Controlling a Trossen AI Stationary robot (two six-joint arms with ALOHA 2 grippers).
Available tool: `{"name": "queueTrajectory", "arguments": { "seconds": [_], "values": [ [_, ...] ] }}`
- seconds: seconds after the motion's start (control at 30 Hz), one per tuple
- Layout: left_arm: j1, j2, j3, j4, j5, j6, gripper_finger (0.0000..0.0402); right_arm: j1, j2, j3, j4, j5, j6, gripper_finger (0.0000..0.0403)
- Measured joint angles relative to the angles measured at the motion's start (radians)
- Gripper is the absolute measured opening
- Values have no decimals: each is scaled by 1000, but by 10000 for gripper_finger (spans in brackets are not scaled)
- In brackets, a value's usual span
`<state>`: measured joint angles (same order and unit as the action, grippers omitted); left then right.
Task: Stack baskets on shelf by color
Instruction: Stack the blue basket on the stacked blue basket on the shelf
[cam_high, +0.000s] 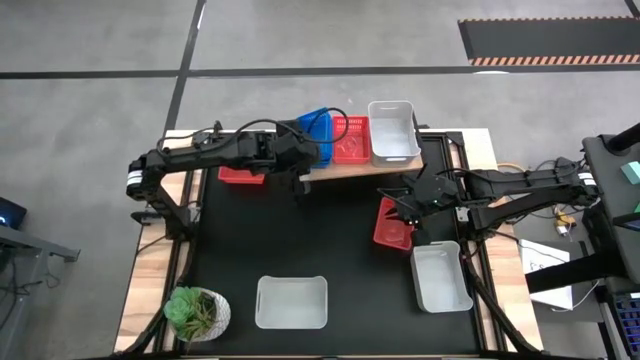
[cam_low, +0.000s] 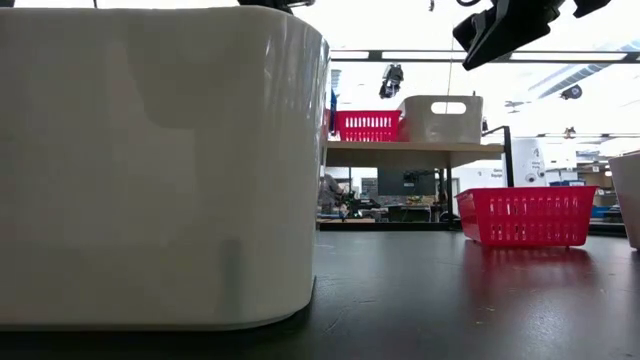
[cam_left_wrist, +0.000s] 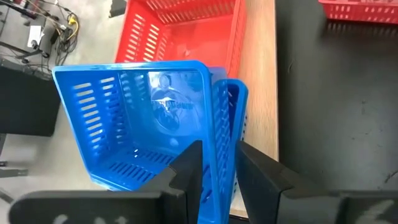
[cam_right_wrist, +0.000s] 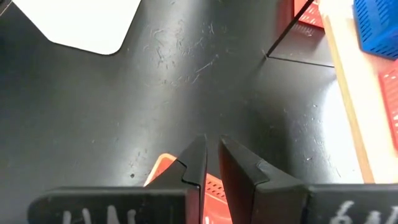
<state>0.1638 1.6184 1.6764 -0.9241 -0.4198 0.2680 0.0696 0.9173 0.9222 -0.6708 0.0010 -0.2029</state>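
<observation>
Left gripper (cam_left_wrist: 217, 171): at the shelf's left end, arm reaching in from the table's left edge, wrist angled down over the blue baskets (cam_left_wrist: 149, 118). Fingers part-spread, straddling the upright wall of a blue basket; whether they press it or stand just clear is hard to tell.

Blue baskets: nested and tilted on the shelf (cam_high: 365, 168), leaning off its left end.

Red basket, on shelf (cam_high: 349, 138): just beside the blue ones, mid-shelf.

White basket, on shelf (cam_high: 393, 131): right end, touching the red one.

Right gripper (cam_right_wrist: 212, 163): arm stretched in from the table's right edge, well above the rim of a red basket (cam_high: 393, 224) on the table; fingers nearly together with a thin gap, nothing seen between them.

Further stock on the table (cam_high: 340, 250): another red basket (cam_high: 241, 174) under the left arm; two white baskets, one front centre (cam_high: 291, 302), one front right (cam_high: 440, 277).

Potted plant (cam_high: 196, 313): front left corner.
</observation>
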Motion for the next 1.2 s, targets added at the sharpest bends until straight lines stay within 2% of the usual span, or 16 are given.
{"name": "queueTrajectory", "arguments": {
  "seconds": [0.27, 0.5, 0.9, 1.0, 1.2],
  "values": [
    [29, 0, -2, 11, 1, 0, 78, 0, 0, 0, 24, 0, -39, 34],
    [41, 0, -63, 103, 3, 0, 77, 0, 0, 0, 25, 0, -45, 34],
    [37, -18, -68, 106, 8, -26, 77, 0, 0, 0, 25, 0, -44, 34],
    [38, -18, -75, 106, 42, -27, 77, 0, 0, 0, 25, 0, -44, 34],
    [39, -18, -129, 203, 50, -25, 77, 0, 0, 0, 24, 0, -44, 34]
  ]
}}
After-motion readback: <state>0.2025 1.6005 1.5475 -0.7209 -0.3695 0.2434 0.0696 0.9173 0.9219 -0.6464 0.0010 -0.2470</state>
